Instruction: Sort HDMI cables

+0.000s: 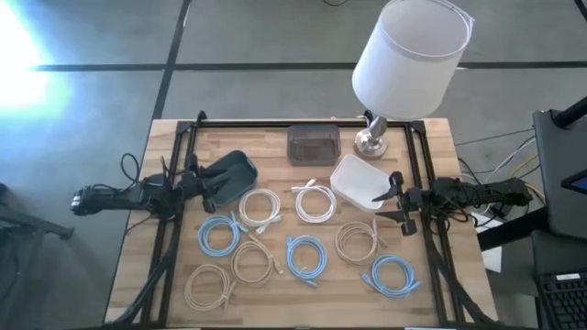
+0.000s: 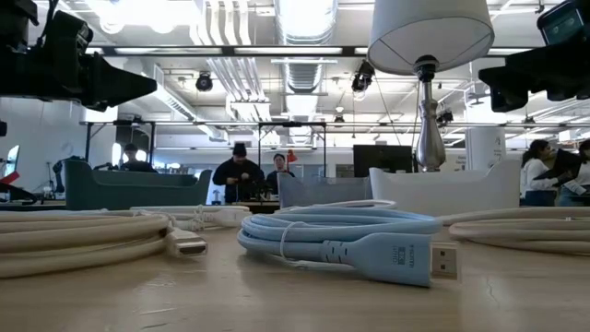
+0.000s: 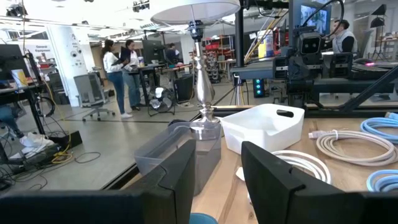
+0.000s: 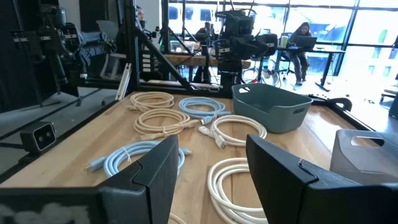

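Note:
Several HDMI cables lie as flat coils on the wooden table. In the high view the white coils (image 1: 260,207) (image 1: 314,203) sit nearest the bins. Light blue coils (image 1: 219,235) (image 1: 306,256) (image 1: 394,275) and beige coils (image 1: 253,261) (image 1: 209,284) (image 1: 357,241) lie closer to the near edge. My left gripper (image 1: 204,186) (image 3: 217,180) hovers open at the table's left, beside the dark teal bin (image 1: 229,176). My right gripper (image 1: 393,197) (image 4: 211,174) hovers open at the right, by the white bin (image 1: 362,181). Neither touches a cable.
A grey see-through bin (image 1: 313,144) stands at the far edge between the teal and white bins. A lamp with a white shade (image 1: 408,50) has its metal base (image 1: 373,139) at the far right. A black frame (image 1: 275,124) runs around the table. People stand in the room beyond.

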